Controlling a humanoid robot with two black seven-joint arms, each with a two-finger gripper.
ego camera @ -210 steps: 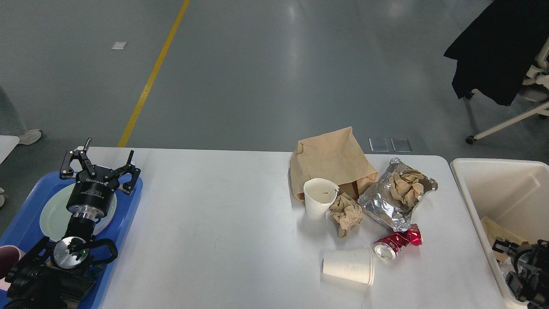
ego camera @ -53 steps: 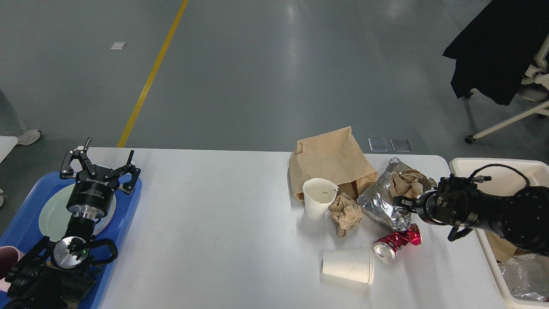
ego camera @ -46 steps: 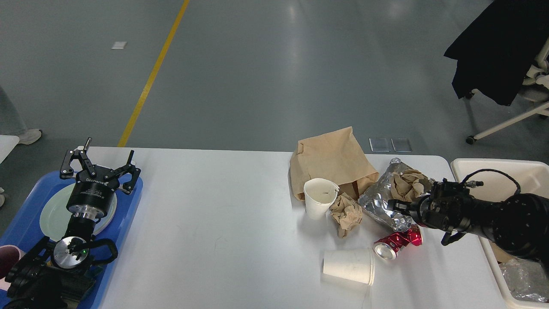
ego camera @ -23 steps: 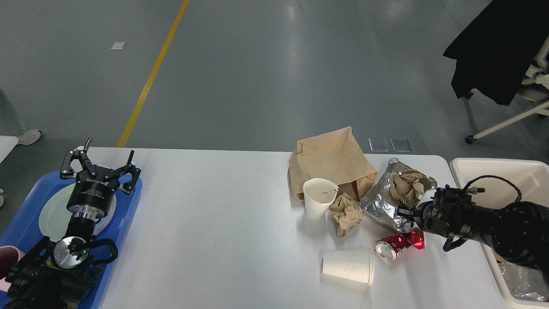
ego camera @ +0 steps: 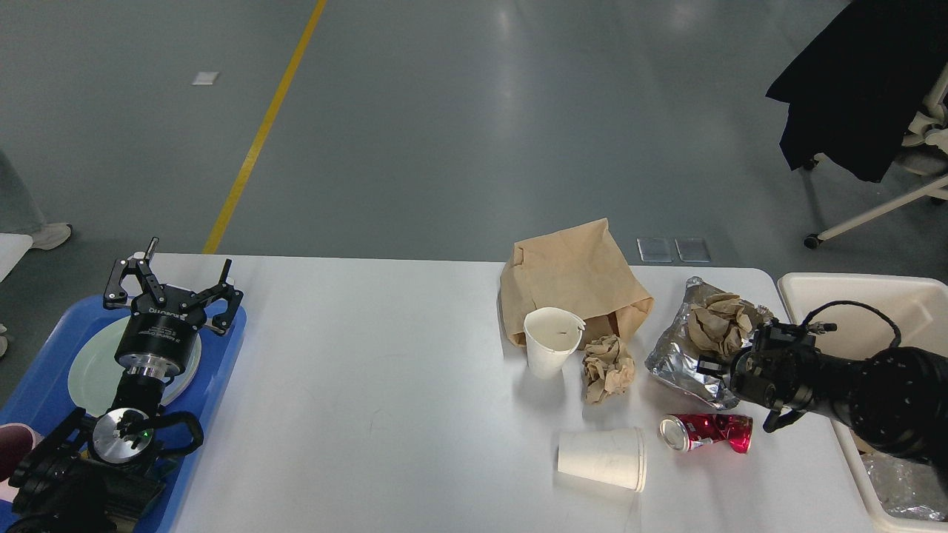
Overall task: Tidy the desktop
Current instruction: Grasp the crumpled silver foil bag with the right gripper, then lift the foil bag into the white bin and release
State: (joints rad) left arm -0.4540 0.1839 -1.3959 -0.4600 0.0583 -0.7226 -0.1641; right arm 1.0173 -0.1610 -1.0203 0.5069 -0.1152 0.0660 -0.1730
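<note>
The white desktop [ego camera: 370, 370] carries litter on its right half. A brown paper bag [ego camera: 570, 277] lies at the back, with an upright white paper cup [ego camera: 549, 348] before it and a crumpled brown paper ball [ego camera: 607, 368] beside that. A silver foil bag [ego camera: 678, 359] holds more crumpled paper [ego camera: 715, 322]. My right gripper [ego camera: 707, 364] comes in from the right and is shut on the foil bag's near right edge. A crushed red can [ego camera: 707, 432] and a tipped-over white cup [ego camera: 603, 459] lie nearer me. My left gripper [ego camera: 174, 280] hangs open over the tray at the left.
A blue tray [ego camera: 222, 370] with a pale plate [ego camera: 89, 370] sits on the table's left end, under my left arm. A cream bin [ego camera: 874, 296] with some waste stands past the right end. A chair with a dark garment [ego camera: 859, 81] is at the far right.
My right arm swung in from the bin, took the foil bag's edge and dragged it to the right. The red can rolled right and the paper ball shifted. The left arm stayed still.
</note>
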